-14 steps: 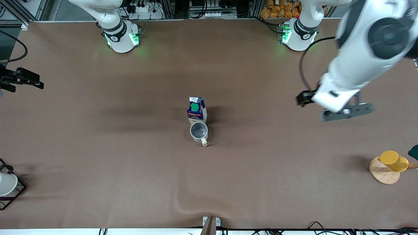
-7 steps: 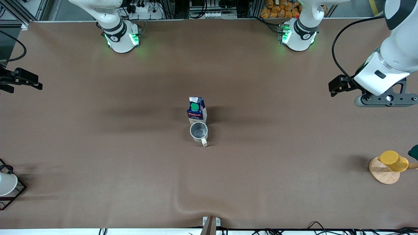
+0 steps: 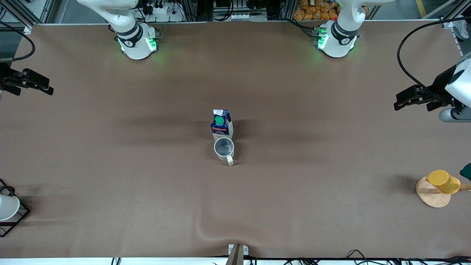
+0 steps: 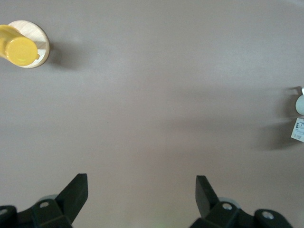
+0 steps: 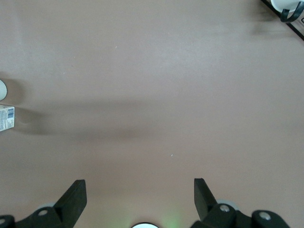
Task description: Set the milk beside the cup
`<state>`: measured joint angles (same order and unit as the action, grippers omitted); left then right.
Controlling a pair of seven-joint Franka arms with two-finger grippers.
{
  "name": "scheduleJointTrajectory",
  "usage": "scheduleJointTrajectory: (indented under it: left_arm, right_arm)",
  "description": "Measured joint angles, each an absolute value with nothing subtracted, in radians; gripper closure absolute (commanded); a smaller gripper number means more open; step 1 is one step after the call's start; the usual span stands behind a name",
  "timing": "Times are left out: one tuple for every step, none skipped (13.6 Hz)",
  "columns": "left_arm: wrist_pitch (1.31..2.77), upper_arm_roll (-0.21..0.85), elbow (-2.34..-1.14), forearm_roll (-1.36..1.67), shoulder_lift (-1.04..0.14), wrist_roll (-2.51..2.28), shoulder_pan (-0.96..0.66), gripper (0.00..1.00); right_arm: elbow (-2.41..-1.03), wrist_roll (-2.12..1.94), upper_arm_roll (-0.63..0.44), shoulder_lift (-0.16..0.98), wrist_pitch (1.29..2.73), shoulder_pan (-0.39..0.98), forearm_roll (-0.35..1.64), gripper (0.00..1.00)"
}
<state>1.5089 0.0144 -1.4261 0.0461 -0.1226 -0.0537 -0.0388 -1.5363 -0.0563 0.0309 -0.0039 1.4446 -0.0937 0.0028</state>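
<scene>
Now the milk carton [image 3: 222, 124] stands upright mid-table, touching the cream mug [image 3: 224, 148] nearer the front camera, so the placing looks done. My left gripper [image 4: 141, 199] hangs spread and empty over the table's left-arm end; my right gripper [image 5: 140, 199] waits likewise at the right-arm end, both well apart from the carton

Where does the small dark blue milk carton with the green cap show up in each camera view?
Front view: the milk carton stands mid-table, touching the cream-white mug, which is nearer the camera.
Left wrist view: only its white side shows at the picture's edge.
Right wrist view: its side shows at the edge.
Shared landmark: the mug.
</scene>
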Motion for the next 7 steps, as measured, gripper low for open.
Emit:
scheduleJointTrajectory:
  left_arm:
    - [1.515, 0.015, -1.438, 0.035, -0.123, -0.053, -0.04, 0.0]
    - [1.523, 0.016, -1.45, 0.021, -0.123, -0.048, -0.042, 0.0]
    - [1.53, 0.017, -1.459, 0.013, -0.123, -0.035, -0.044, 0.0]
    - [1.536, 0.018, -1.465, 0.008, -0.122, -0.025, -0.046, 0.0]
    - [1.547, 0.019, -1.473, 0.006, -0.119, -0.02, -0.048, 0.0]
    - [1.561, 0.02, -1.485, 0.005, -0.113, -0.019, -0.049, 0.0]
    - [1.57, 0.021, -1.498, 0.005, -0.105, -0.019, -0.05, 0.0]
  right_arm:
    - [-1.537, -0.056, 0.027, -0.004, 1.444, -0.094, 0.003, 0.0]
    - [-1.537, -0.056, 0.024, -0.004, 1.443, -0.095, 0.003, 0.0]
    - [-1.537, -0.056, 0.022, -0.004, 1.44, -0.095, 0.003, 0.0]
    - [-1.537, -0.056, 0.02, -0.004, 1.437, -0.095, 0.003, 0.0]
    - [-1.537, -0.056, 0.02, -0.004, 1.437, -0.095, 0.003, 0.0]
    - [-1.537, -0.056, 0.02, -0.004, 1.437, -0.095, 0.003, 0.0]
    - [-1.537, -0.056, 0.02, -0.004, 1.437, -0.095, 0.003, 0.0]
